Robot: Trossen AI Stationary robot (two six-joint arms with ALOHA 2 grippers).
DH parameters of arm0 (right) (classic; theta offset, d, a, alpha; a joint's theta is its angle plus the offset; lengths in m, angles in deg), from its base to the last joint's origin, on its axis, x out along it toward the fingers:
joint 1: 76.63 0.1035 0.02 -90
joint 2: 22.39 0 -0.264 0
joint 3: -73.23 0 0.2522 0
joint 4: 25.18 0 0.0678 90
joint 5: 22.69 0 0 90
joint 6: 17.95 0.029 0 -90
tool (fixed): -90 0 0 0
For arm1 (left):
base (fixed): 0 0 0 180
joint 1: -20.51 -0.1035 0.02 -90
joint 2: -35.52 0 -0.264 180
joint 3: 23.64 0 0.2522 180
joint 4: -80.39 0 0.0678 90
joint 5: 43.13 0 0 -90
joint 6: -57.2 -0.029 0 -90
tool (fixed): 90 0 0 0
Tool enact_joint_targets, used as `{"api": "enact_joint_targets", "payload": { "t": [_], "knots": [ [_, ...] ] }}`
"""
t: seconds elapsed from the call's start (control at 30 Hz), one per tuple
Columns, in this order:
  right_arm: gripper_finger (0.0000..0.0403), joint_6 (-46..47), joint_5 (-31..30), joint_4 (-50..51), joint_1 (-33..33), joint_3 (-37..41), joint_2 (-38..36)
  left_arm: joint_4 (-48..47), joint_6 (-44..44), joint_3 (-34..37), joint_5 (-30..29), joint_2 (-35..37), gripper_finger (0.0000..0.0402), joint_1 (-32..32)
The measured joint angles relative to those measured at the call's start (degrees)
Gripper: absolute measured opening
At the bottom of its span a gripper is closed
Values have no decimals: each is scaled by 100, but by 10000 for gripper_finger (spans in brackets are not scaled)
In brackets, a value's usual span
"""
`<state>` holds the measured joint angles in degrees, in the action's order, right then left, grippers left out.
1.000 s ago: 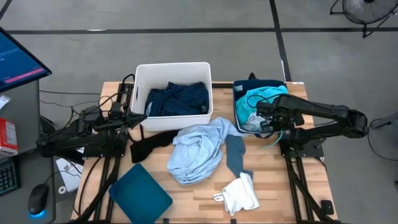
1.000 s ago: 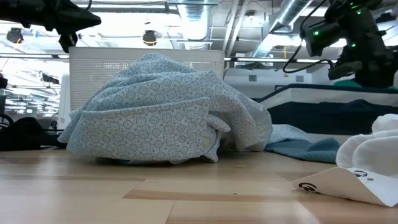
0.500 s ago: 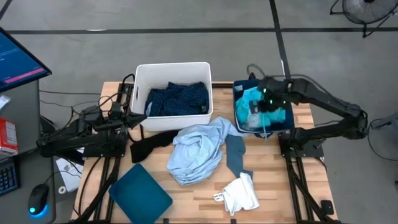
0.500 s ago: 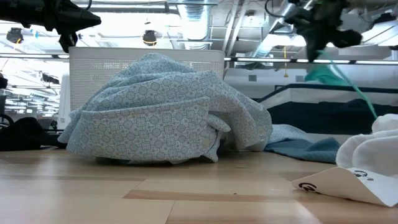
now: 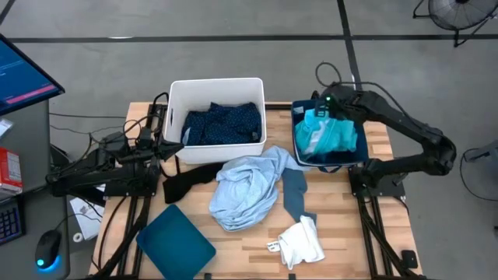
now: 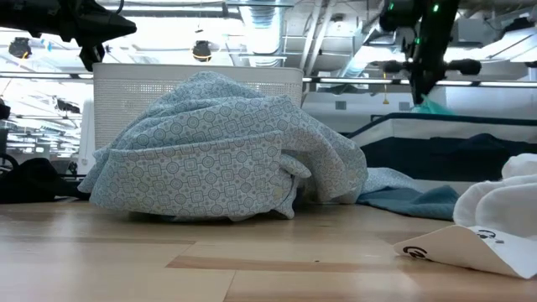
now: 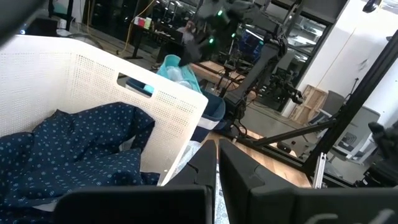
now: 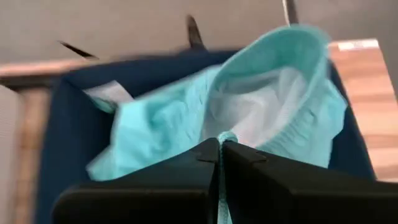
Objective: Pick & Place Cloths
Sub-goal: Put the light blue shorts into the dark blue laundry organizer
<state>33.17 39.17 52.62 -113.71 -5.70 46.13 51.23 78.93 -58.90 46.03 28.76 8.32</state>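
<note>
My right gripper is shut and hovers over the far part of the dark blue tub at the table's right. A turquoise cloth lies bunched in that tub below it, with its white inside showing. In the low view the right gripper is high up, with a bit of turquoise under it. My left gripper waits shut beside the white bin, which holds the navy dotted cloth. My right gripper pinches a thin turquoise strip of the cloth between its two fingers, coming from above and pointing down. The strip runs up from the cloth into the fingers. The rest of the cloth rests in the tub.
A pale blue patterned cloth is heaped at the table's middle. A black cloth lies to its left and a slate-grey one to its right. A white cloth and a dark teal square lie near the table's near edge.
My right gripper has risen from the tub's near side and moved toward the table's far edge, closing on the turquoise cloth. A thin strip of the cloth was pulled up with the gripper. The rest now lies bunched in the tub.
</note>
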Motion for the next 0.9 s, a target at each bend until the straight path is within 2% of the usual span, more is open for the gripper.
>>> {"api": "enact_joint_targets", "payload": {
  "t": [0.2,0.37,0.47,0.7,0.9],
  "knots": [
    [3,168,321,-98,184,730,546,0,-29,0,0,0,1,2],
    [14,-8,1138,-895,221,1369,1024,1,-39,0,0,0,1,1],
    [32,-7,1416,-1329,214,1582,1356,0,-48,0,0,0,1,0],
    [121,-507,2175,-1536,124,1423,1811,0,-44,0,2,-2,1,0],
    [230,-1195,2251,-1114,127,666,1353,0,-33,0,2,-2,1,0]
  ]
}}
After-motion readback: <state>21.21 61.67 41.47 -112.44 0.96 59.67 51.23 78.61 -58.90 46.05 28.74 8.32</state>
